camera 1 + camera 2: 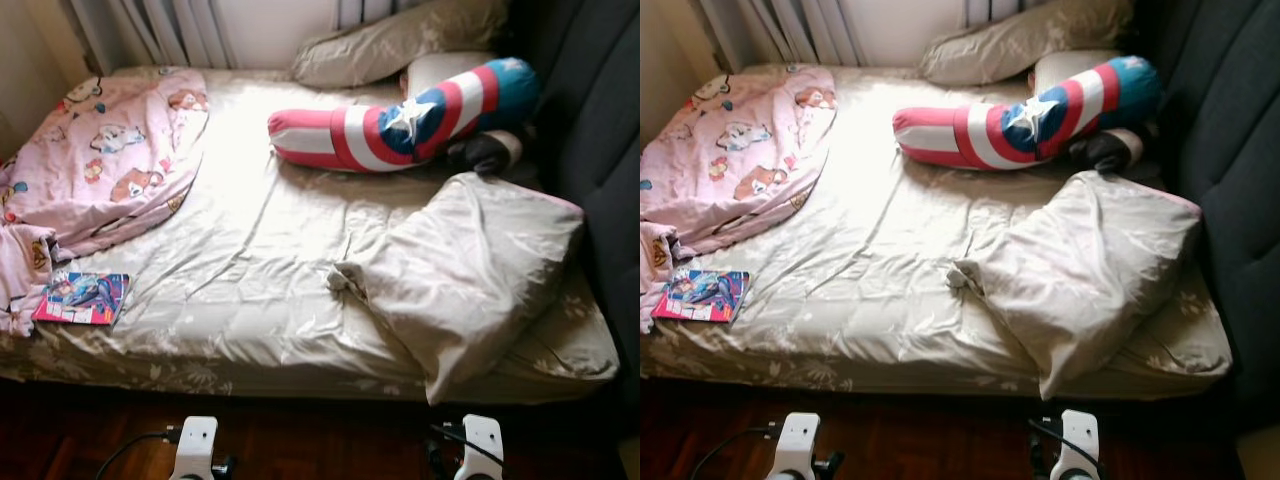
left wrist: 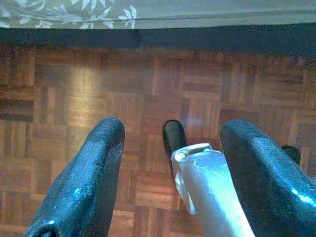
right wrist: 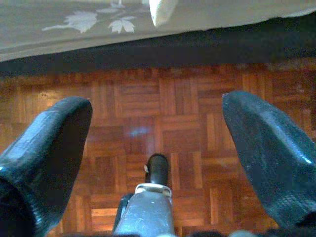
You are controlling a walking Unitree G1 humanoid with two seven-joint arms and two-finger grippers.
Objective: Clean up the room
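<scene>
A bed [image 1: 250,250] with a creased beige sheet stands in front of me. On it lie a crumpled pink cartoon blanket [image 1: 110,150] at the left, a colourful magazine [image 1: 85,297] near the front left edge, a red, white and blue star bolster [image 1: 400,120] at the back, and a beige pillow [image 1: 470,270] hanging over the front right edge. My left gripper [image 2: 173,128] and right gripper [image 3: 158,106] hang high over the parquet floor in front of the bed. Both stand open and hold nothing.
Another beige pillow [image 1: 400,40] and a dark object [image 1: 485,150] lie at the head of the bed. A dark upholstered headboard [image 1: 600,130] runs along the right side. Curtains [image 1: 170,30] hang behind. Parquet floor [image 2: 74,89] runs under the bed's front edge.
</scene>
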